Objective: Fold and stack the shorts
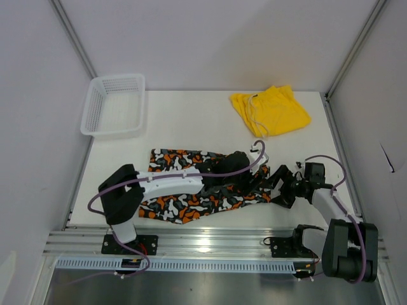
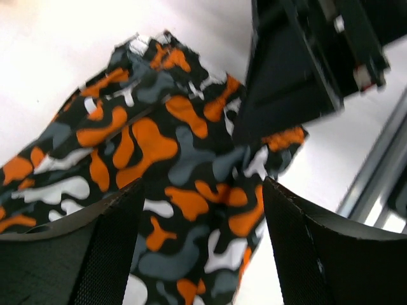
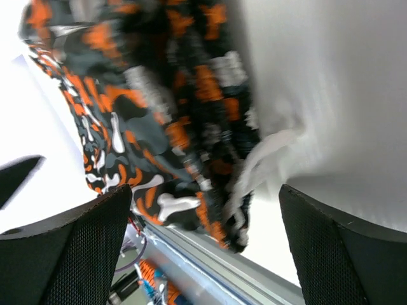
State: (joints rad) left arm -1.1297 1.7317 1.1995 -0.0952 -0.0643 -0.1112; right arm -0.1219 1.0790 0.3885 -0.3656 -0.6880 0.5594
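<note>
White desk [image 1: 191, 121]: patterned shorts [image 1: 191, 204] lie along its near edge, yellow shorts [image 1: 272, 111] at the far right corner, and I hold left gripper [image 2: 202, 190] and right gripper [image 3: 203, 197] spread empty at the patterned pair's right-edge end, ready to pinch a fold.

Crowded near edge, open far middle.
The near strip of the table [image 1: 191, 127] is taken up by the patterned shorts [image 1: 170, 159], crossed by the left arm [image 1: 172, 181] and the right arm [image 1: 325, 200]; the far corners are blocked by the white basket [image 1: 114, 105] and the yellow shorts [image 1: 273, 111], with bare table between them.
</note>
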